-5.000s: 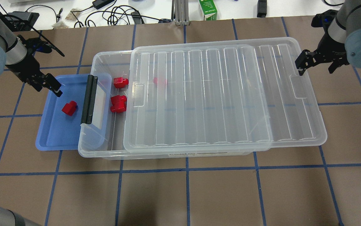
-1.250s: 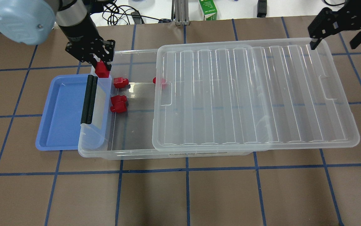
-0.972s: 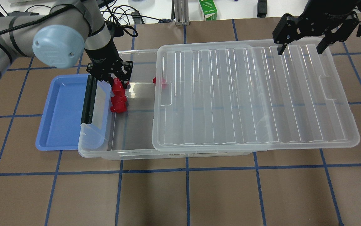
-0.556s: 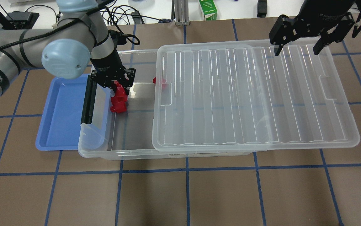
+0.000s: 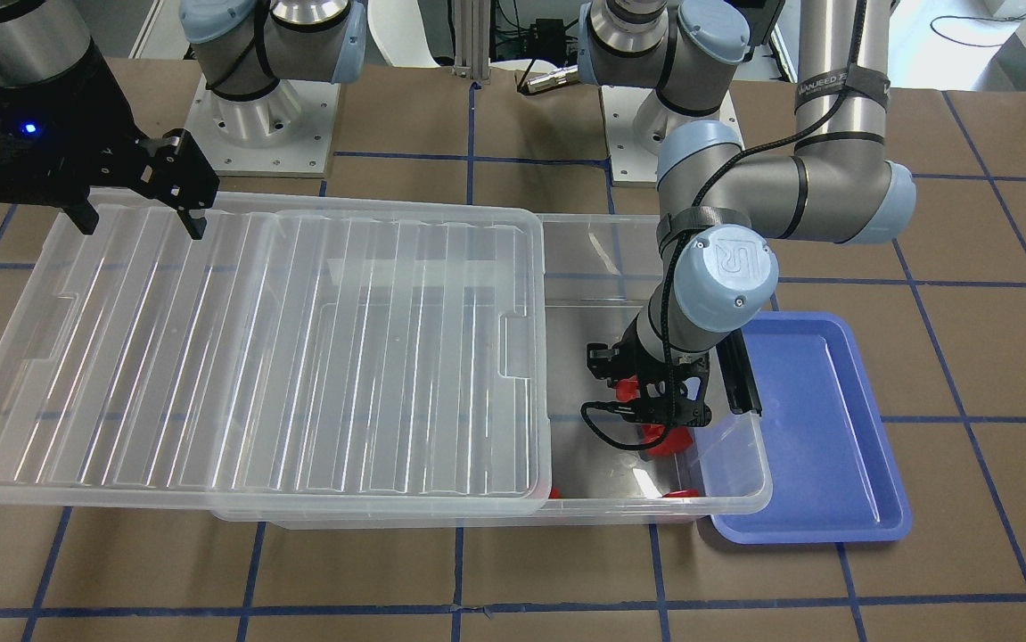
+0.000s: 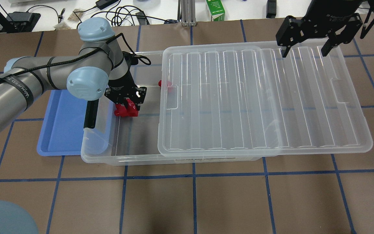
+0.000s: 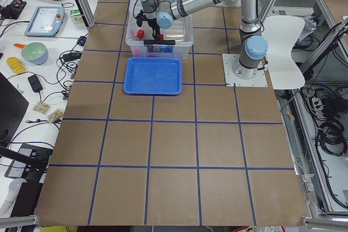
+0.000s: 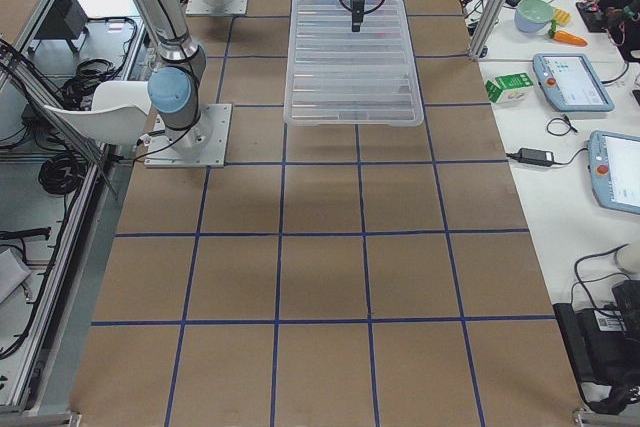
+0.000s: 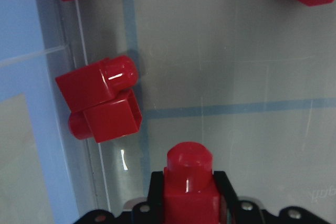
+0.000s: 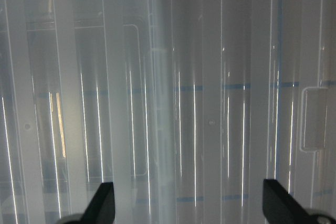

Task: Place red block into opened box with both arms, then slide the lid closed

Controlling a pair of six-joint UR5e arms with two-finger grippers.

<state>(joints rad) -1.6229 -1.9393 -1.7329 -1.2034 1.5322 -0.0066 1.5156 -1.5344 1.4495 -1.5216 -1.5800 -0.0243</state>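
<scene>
Where the lid (image 6: 255, 97) leaves the left end of the box (image 6: 122, 161) uncovered, the left gripper (image 6: 127, 102) is down inside, clamped on the red block (image 9: 190, 187). Whether the block touches the floor cannot be told. Two more red blocks lie just beside. The right gripper (image 6: 304, 53) hangs spread wide over the lid's far edge. A blue tray (image 6: 60, 136) lies at the box's left end

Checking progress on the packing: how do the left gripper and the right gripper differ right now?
The left gripper is shut on the red block; the right gripper is open and empty. The left gripper reaches into the open end of the box; the right gripper hangs over the lid. Both are black two-finger grippers.
</scene>
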